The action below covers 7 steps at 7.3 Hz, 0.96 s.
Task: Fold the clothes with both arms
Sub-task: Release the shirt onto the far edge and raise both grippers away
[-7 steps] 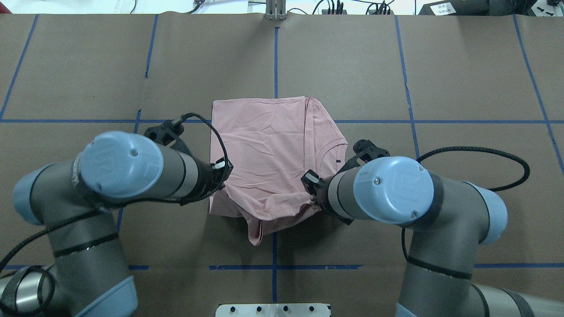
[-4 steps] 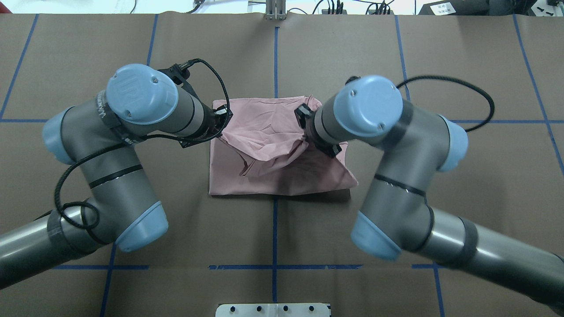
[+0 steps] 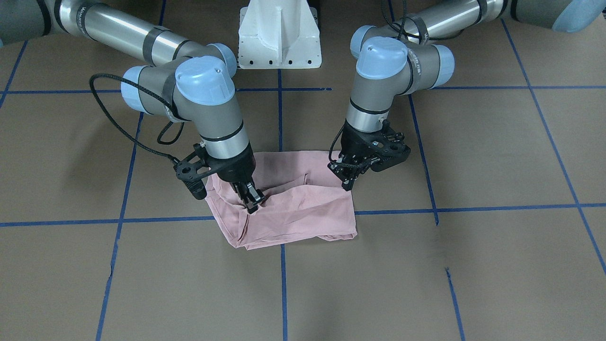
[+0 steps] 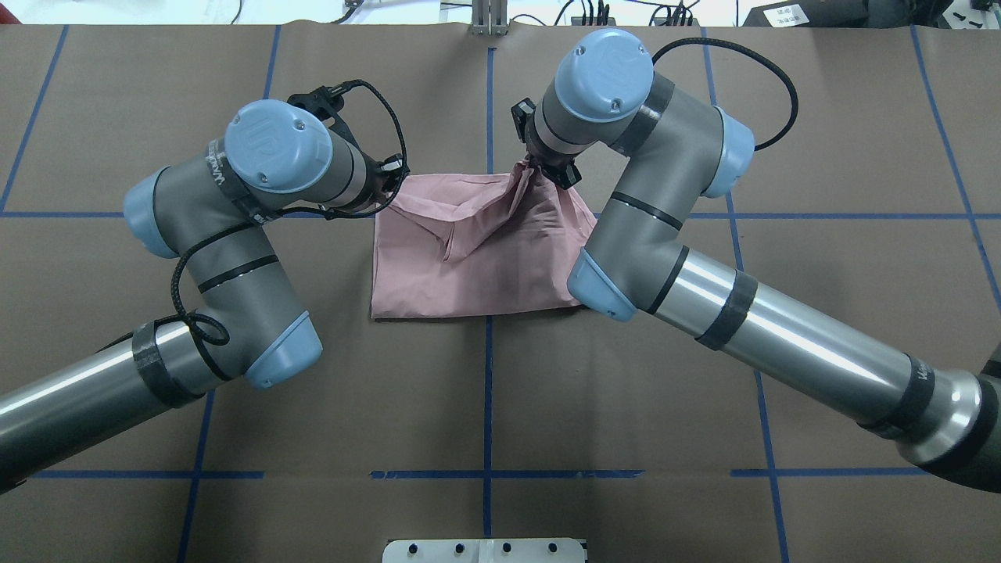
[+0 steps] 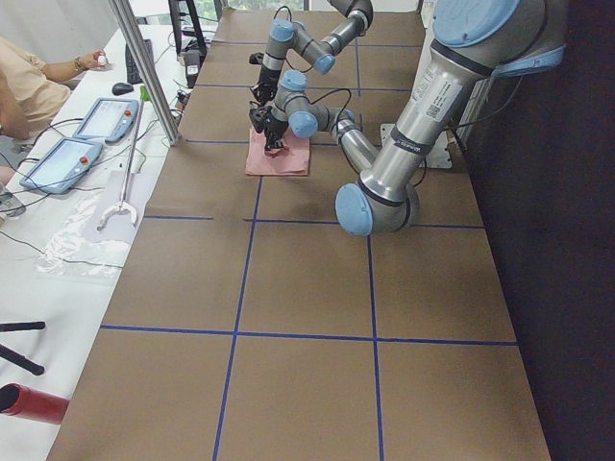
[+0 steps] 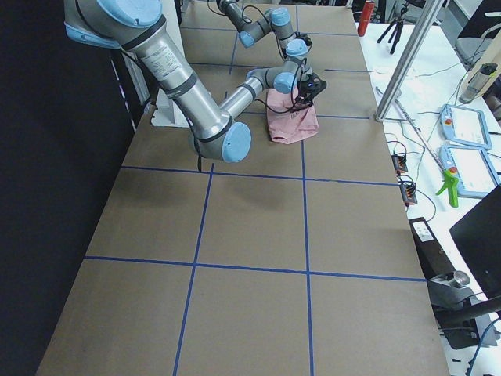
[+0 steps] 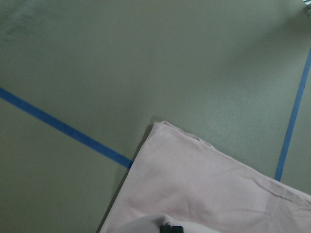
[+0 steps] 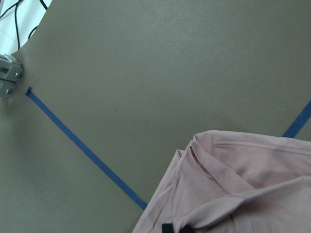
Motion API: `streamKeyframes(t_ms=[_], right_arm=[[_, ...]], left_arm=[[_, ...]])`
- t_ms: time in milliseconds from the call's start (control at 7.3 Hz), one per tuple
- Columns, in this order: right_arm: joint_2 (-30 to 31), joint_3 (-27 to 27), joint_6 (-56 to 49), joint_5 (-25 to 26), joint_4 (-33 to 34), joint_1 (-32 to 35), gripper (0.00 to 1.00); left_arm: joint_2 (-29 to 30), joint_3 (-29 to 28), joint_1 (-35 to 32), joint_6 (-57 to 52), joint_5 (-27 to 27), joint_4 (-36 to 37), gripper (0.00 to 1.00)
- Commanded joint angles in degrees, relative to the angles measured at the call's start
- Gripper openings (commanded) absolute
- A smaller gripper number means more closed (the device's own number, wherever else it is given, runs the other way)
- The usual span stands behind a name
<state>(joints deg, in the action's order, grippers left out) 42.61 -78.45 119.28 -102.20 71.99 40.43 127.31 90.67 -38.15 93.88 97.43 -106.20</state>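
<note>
The light pink T-shirt (image 4: 469,270) lies folded on the brown table, plain side up, its near half doubled over toward the far edge; no print shows. In the front-facing view the T-shirt (image 3: 303,220) is a creased rectangle. My right gripper (image 3: 252,199) is shut on a bunch of cloth at its far corner, and from overhead the cloth rises to the right gripper (image 4: 538,170). My left gripper (image 3: 348,182) is shut on the other far corner; from overhead the left gripper (image 4: 391,188) is mostly hidden under its wrist. Both wrist views show pink cloth (image 7: 204,194) (image 8: 243,184) at the fingertips.
The white pedestal base (image 3: 279,33) stands at the robot's side of the table. Blue tape lines (image 4: 487,391) grid the brown surface. Tablets (image 5: 106,117) and a metal post (image 5: 144,67) stand beyond the far table edge, where an operator sits.
Both arms swung away from the robot, carrying the shirt's near edge over the shirt to its far edge. The shirt now lies doubled, about half as deep.
</note>
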Motion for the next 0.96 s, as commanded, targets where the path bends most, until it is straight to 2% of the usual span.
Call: streamKeyframes(t_ms=[0,137,274,411,548,822], right_arm=[[-1.56,5.04,-0.36,-0.11,-1.33,1.06,0.00],[-2.00,7.41,-0.72,-0.02,-2.89,1.06,0.42],[-5.57,15.96,-0.72,0.16,-7.35,1.06,0.68],[-6.91,20.31,-0.98,0.42,-10.61,1.93,1.00],[-6.75,20.44,-3.77,-1.32,-10.64,5.33,1.00],[-5.00,19.75,-9.40,-3.44,-10.64,7.20,1.00]], left_arm=[[2.06,-5.12,-1.57,-1.95,-0.22,-3.98,0.00],[2.06,-9.33,-1.57,-1.95,-1.96,-9.06,0.00],[4.32,-15.64,-2.79,-4.56,-3.02,-13.20,0.25],[6.00,-20.31,-4.20,-8.15,-3.29,-15.42,0.39],[6.02,-20.27,-6.04,-9.23,-3.30,-16.48,0.43],[5.32,-20.01,-6.84,-9.59,-2.86,-19.73,0.43]])
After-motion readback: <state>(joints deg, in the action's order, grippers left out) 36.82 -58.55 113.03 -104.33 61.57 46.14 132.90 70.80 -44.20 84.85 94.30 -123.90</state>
